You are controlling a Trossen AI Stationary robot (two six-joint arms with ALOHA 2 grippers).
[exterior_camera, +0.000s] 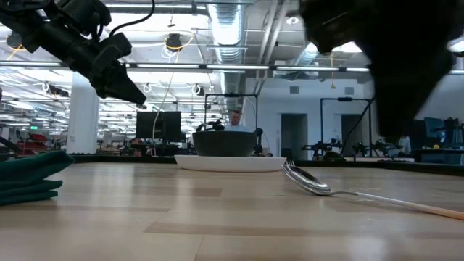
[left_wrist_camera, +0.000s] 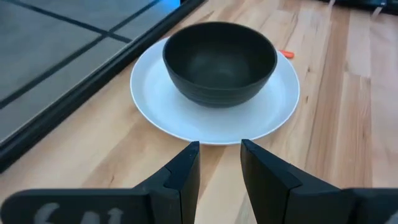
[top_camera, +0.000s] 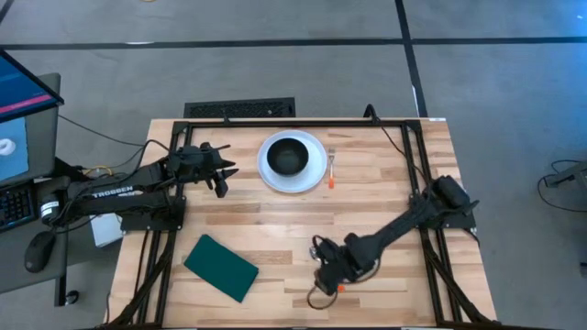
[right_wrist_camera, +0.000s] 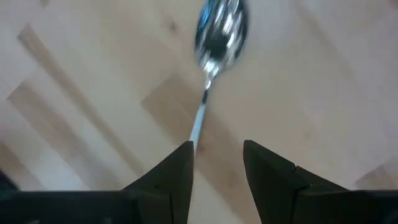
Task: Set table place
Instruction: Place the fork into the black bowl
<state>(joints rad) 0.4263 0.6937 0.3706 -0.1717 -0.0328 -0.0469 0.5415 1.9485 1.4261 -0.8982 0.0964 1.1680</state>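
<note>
The round white plate (top_camera: pixel 292 162) lies at the far middle of the wooden table (top_camera: pixel 385 202) with a small black bowl (top_camera: pixel 290 157) standing on it; both also show in the left wrist view (left_wrist_camera: pixel 214 102). My left gripper (top_camera: pixel 223 174) hovers just left of the plate, pointing at it, fingers a little apart and empty (left_wrist_camera: pixel 219 155). A silver spoon (exterior_camera: pixel 319 187) with an orange handle end lies flat on the table near the front. My right gripper (top_camera: pixel 326 270) hangs above its handle (right_wrist_camera: pixel 198 124), fingers apart (right_wrist_camera: pixel 216 155), not touching it.
A dark green rectangular pad (top_camera: pixel 220 267) lies at the front left. A second utensil with an orange handle end (top_camera: pixel 330 170) lies just right of the plate. The black frame rails (top_camera: pixel 303 122) run along the table's edges. Bare wood lies between the plate and the spoon.
</note>
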